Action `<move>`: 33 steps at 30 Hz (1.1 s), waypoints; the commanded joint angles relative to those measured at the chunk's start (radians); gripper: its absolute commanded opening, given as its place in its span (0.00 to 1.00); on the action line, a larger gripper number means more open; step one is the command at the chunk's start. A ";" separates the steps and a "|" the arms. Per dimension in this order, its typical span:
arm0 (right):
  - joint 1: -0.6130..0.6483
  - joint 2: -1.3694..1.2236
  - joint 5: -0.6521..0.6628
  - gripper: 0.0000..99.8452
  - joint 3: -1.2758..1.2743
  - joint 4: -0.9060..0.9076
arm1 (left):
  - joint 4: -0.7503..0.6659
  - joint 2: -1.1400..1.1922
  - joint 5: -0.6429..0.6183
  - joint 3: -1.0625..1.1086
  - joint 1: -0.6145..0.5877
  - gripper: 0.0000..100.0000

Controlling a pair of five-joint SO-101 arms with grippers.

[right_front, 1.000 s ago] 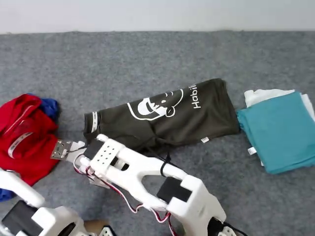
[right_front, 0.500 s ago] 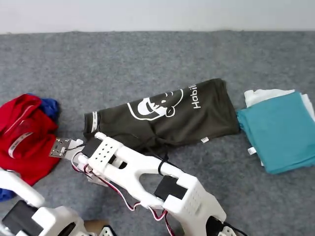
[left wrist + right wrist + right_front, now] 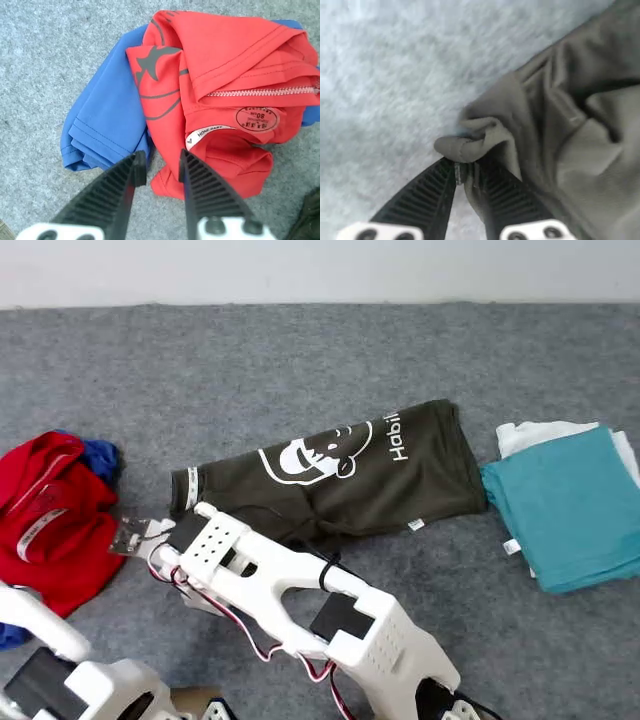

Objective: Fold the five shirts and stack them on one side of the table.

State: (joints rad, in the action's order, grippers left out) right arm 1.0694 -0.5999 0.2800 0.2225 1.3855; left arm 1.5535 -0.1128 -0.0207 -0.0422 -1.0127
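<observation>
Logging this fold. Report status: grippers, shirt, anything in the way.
Right gripper shut on the dark shirt, at its edge. Left gripper open over the red shirt and blue shirt. Teal shirt folded, apart from the dark shirt.

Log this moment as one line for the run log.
right jaws: shut on dark shirt edge | left jaws: open over red shirt and blue shirt | stack: teal shirt folded on white shirt

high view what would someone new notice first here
A dark shirt with a white print lies mid-table, its edge pinched in the right tool. A crumpled red shirt sits over a blue shirt at one side; a folded teal shirt lies at the other.
</observation>
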 commanded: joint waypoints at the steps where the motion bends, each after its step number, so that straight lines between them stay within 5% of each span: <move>1: -0.005 0.012 0.011 0.01 0.077 0.154 | -0.014 -0.046 0.002 -0.004 0.005 0.12; 7: -0.005 0.015 0.104 0.01 0.278 0.414 | -0.014 -0.046 0.002 -0.004 0.005 0.12; 16: -0.070 0.047 0.114 0.01 0.287 0.300 | -0.012 -0.046 0.002 -0.004 0.006 0.12; 33: -0.154 -0.005 0.350 0.01 0.425 0.173 | -0.014 -0.049 0.002 0.036 0.115 0.12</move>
State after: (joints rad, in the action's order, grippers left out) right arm 0.9298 -0.6091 0.5731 0.6015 1.5742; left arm 1.5535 -0.1128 -0.0207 -0.0130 -0.9099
